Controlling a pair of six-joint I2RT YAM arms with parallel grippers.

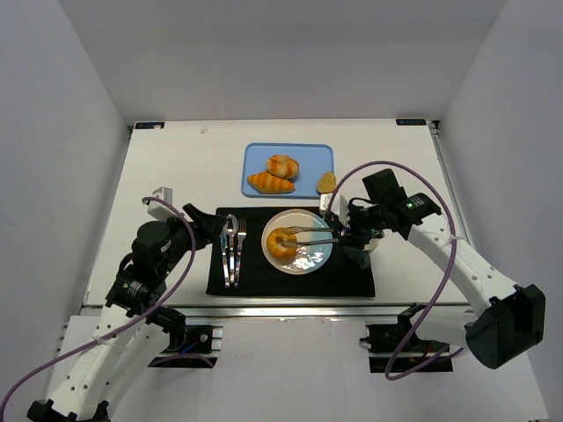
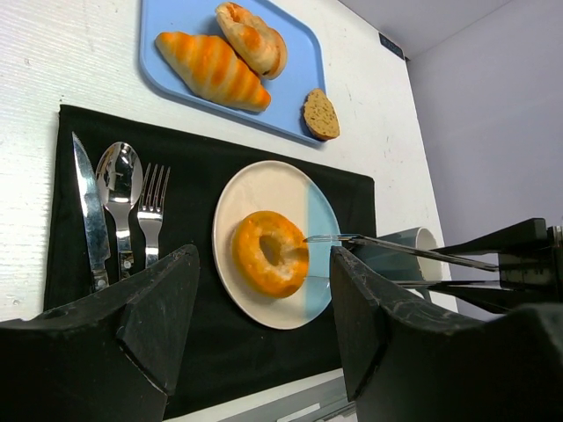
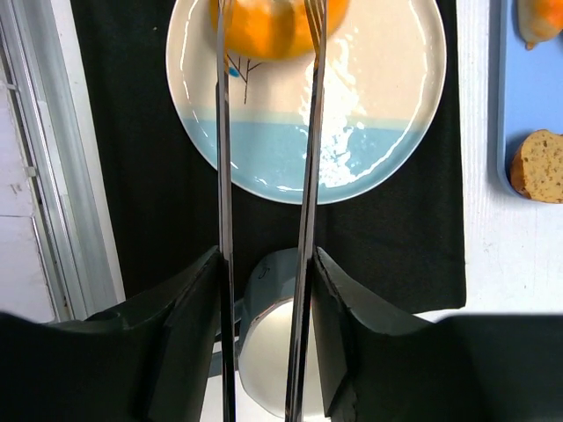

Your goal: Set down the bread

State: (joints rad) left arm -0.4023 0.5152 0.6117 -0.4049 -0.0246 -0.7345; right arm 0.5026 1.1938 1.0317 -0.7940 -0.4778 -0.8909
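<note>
A golden ring-shaped bread (image 1: 281, 243) lies on the left part of a cream and blue plate (image 1: 315, 257). My right gripper (image 1: 343, 236) is shut on metal tongs (image 1: 310, 230), whose two arms reach left over the plate to the bread. In the right wrist view the tongs (image 3: 308, 176) run on both sides of the bread (image 3: 277, 22); whether they touch it I cannot tell. My left gripper (image 1: 207, 227) is open and empty, well above the black mat's left part. The left wrist view shows the bread (image 2: 268, 252) and a tong tip (image 2: 321, 238) at its right edge.
A blue tray (image 1: 257, 158) at the back holds a croissant (image 1: 271, 183), a roll (image 1: 282, 165) and a bread slice (image 1: 326, 182). Knife, spoon and fork (image 1: 233, 251) lie on the black mat (image 1: 220, 277). A grey-blue mug (image 3: 273, 343) lies on its side under my right gripper.
</note>
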